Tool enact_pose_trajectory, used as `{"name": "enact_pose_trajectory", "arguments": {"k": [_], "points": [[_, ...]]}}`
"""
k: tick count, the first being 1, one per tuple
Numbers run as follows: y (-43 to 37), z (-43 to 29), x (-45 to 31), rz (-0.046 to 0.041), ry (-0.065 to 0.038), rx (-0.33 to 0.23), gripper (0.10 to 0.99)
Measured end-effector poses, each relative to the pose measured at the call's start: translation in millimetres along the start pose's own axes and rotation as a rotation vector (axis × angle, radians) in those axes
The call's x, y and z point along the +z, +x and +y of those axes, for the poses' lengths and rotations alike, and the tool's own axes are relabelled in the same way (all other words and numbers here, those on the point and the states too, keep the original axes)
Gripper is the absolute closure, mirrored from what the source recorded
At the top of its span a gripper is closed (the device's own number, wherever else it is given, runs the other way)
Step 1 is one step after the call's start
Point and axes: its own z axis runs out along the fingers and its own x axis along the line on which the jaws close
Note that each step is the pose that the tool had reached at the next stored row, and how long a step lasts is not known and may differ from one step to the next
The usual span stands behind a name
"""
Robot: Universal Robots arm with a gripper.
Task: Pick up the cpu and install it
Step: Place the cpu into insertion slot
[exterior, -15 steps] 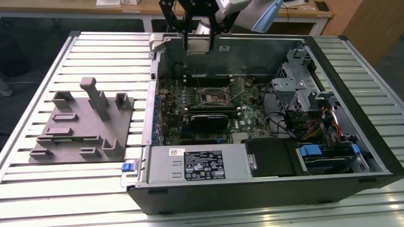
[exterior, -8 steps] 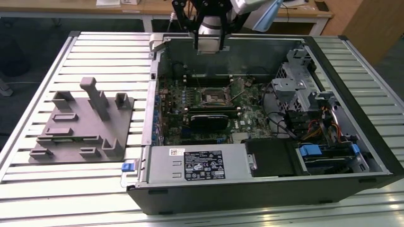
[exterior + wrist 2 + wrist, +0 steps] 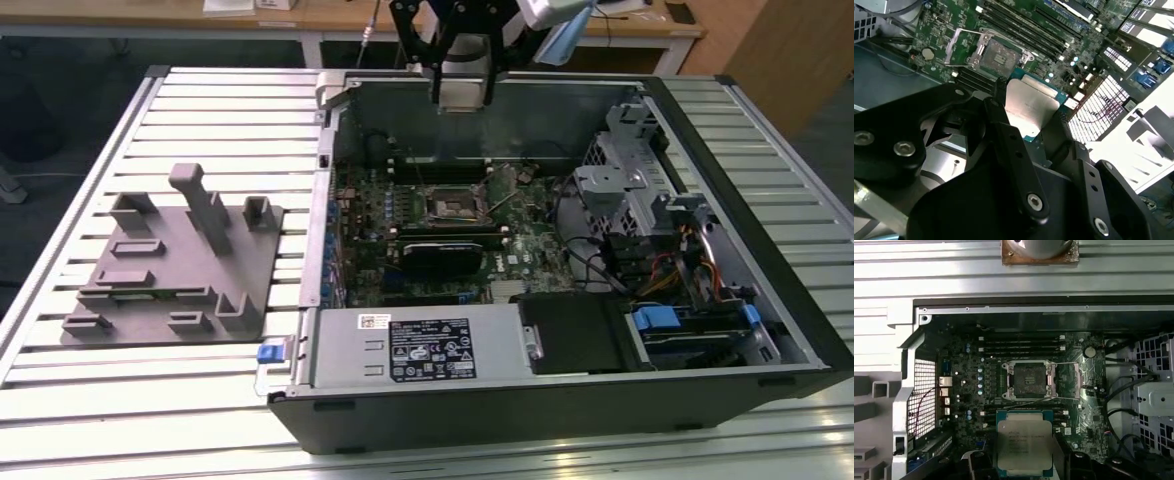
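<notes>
The gripper (image 3: 1029, 117) has its fingers (image 3: 1004, 130) clamped on opposite edges of the cpu (image 3: 1024, 442), holding it in the air over the motherboard (image 3: 1089, 405) inside the open computer case (image 3: 561, 410). The socket (image 3: 1028, 380) lies uncovered on the board nearby. The grey holder blocks (image 3: 180, 260) sit outside the case, on the exterior view's left.

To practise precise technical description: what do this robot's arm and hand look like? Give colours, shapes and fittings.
The hand is matte black, built from flat angular link bars joined at pivots and dotted with round silver screws. Behind the links sits a smooth black body. In the exterior view, the arm has a pale blue-grey joint cover above black brackets.
</notes>
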Motion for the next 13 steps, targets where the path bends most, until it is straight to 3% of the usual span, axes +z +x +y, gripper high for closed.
{"name": "enact_pose_trajectory", "arguments": {"k": [6,13], "points": [[-1.0,0.1,0.0,-0.0002,0.003,0.001,0.557],[-1.0,0.1,0.1,-0.0034,0.003,0.041,0.557]]}}
